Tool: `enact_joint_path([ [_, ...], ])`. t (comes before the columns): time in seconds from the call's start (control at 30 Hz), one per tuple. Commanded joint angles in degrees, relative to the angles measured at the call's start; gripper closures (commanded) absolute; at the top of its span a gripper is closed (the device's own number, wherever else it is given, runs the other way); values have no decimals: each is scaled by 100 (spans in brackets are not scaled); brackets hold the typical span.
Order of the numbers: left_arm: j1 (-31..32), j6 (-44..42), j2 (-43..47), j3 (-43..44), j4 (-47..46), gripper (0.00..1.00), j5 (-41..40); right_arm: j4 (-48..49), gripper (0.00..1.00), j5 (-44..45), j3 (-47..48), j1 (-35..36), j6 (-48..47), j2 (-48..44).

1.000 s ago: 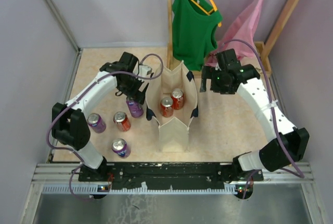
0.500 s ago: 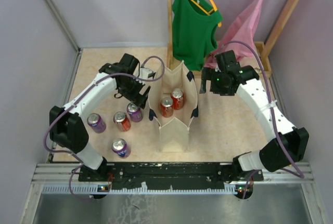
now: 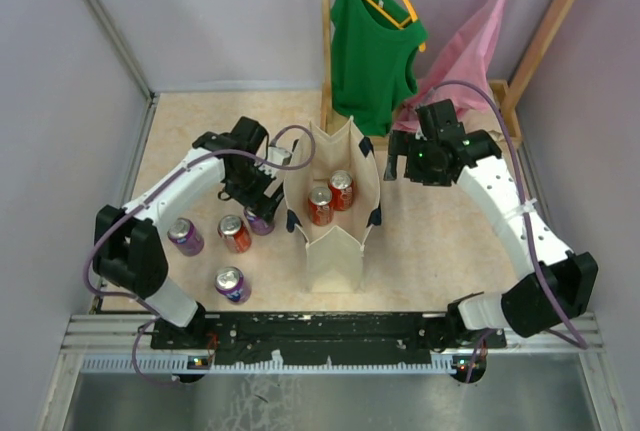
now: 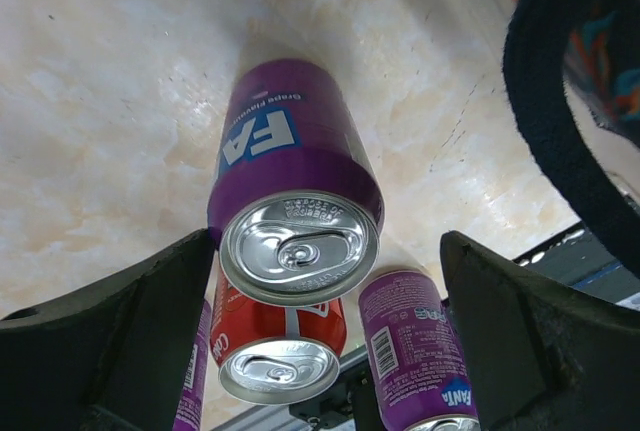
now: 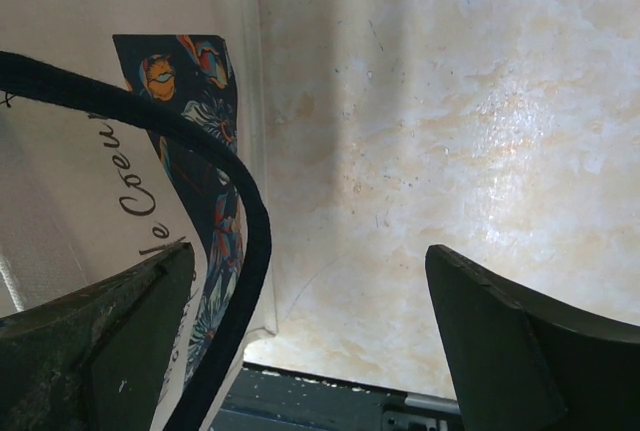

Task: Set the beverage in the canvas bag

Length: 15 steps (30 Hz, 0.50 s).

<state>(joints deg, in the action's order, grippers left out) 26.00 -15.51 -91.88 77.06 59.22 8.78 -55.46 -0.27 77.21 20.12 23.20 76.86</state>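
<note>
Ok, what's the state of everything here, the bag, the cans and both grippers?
Beige canvas bag with navy handles: upright, mouth open, two red cans inside.
Purple Fanta can: upright on the table, unopened, not gripped.
Left gripper: open, straddling the Purple Fanta can.
Right gripper: open, empty, beside the bag's handle.
Red can outside the bag: upright, unopened.
Two other purple cans: upright.

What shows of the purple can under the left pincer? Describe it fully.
The purple can is a grape Fanta: purple metal wall with a blue and white logo, silver lid, pull tab flat, unopened. It stands upright on the beige table, between the fingers of the open left pincer; one finger is clear of it, the other close, contact unclear. A red can and a second purple can stand just beyond it.
</note>
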Motion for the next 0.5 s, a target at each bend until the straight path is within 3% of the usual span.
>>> enact_joint_path([
  [0.0,44,-142,-23,-167,-34,0,-158,154,1,-61,-44,27,34,-264],
  [0.37,84,-104,-296,-111,-344,12,-176,138,1,-21,-228,27,87,-520],
  [0.47,105,-115,-337,-128,-385,21,-179,119,1,-9,-246,27,101,-577],
])
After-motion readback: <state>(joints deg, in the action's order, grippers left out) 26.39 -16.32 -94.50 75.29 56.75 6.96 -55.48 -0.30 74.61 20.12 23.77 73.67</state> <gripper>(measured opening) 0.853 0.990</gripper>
